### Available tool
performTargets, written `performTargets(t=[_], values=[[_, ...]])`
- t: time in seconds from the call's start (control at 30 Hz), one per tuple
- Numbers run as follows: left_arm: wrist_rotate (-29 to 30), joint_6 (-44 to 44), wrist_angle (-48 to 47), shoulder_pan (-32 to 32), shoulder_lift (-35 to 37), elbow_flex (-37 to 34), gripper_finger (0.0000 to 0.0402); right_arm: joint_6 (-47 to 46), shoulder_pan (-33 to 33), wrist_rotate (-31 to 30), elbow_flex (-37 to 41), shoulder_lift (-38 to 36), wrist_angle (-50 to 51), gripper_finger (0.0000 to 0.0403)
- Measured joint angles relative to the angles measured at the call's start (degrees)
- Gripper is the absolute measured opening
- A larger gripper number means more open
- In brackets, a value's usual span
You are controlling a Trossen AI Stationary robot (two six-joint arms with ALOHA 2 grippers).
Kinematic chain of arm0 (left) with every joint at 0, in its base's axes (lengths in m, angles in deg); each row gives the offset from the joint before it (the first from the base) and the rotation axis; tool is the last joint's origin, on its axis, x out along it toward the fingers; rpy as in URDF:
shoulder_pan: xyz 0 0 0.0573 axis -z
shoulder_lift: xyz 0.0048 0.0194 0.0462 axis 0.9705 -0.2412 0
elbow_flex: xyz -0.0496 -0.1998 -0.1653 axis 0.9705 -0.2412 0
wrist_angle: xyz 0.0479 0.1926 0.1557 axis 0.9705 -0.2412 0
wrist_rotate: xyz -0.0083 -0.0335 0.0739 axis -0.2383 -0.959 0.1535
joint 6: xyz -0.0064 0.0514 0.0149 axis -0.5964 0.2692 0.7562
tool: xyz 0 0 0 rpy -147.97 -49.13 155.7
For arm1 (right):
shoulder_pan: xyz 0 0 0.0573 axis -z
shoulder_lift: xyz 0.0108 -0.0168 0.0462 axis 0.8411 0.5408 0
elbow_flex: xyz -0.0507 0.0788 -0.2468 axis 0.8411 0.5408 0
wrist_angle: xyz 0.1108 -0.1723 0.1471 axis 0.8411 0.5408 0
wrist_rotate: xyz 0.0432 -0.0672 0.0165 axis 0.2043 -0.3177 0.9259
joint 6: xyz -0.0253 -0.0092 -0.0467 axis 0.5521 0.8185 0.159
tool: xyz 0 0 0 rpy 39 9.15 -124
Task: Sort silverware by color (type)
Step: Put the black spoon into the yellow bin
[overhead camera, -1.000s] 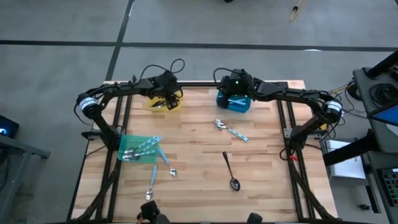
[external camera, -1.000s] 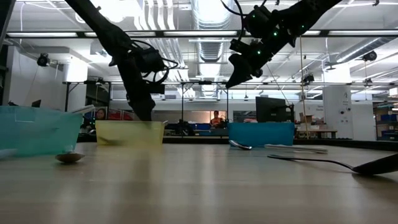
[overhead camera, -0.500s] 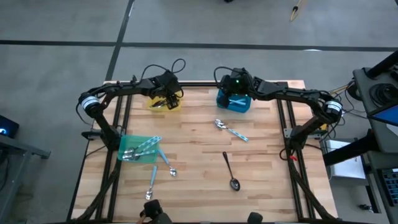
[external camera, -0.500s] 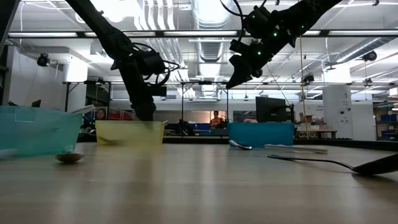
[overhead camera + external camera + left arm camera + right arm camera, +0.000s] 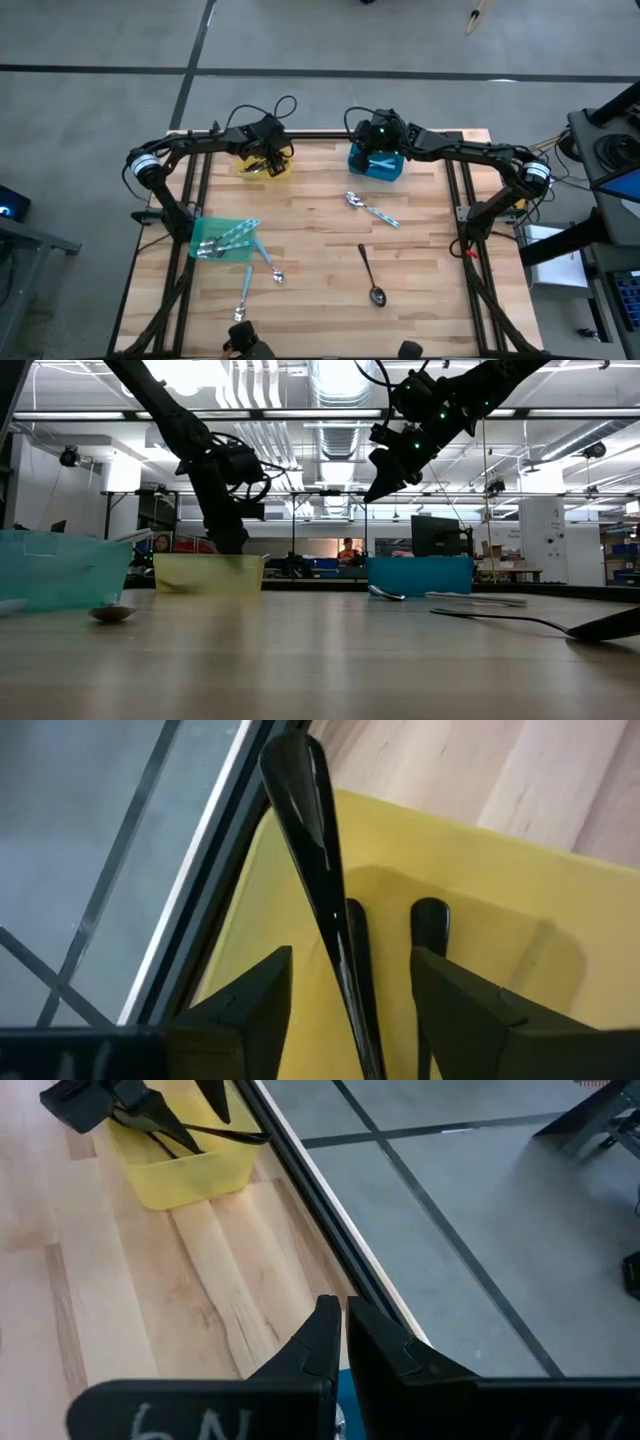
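since a second ago the left gripper (image 5: 345, 982) lowers slightly above the yellow bin (image 5: 262, 167), fingers spread, a black spoon (image 5: 318, 870) leaning in the bin between them, unheld. right gripper (image 5: 343, 1342) hangs pinched shut over the blue bin (image 5: 376, 164). silverware (image 5: 371, 211) lies mid-table and around the green bin (image 5: 222, 239).
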Motion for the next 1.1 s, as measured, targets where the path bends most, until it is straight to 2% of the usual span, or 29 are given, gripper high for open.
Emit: performTargets(t=[0.43, 0.87, 1.1], values=[[0.02, -1.25, 0.01, -0.07, -0.02, -0.10, 0.0079, -0.02, 0.00, 0.00, 0.00, 0.00, 0.00, 0.0013], [0.02, -1.80, 0.02, -0.09, -0.02, -0.12, 0.0040, -0.02, 0.00, -0.02, 0.00, 0.00, 0.00, 0.0013], [0.02, -1.80, 0.01, -0.09, -0.02, -0.12, 0.0037, -0.03, 0.00, -0.02, 0.00, 0.00, -0.02, 0.0013]])
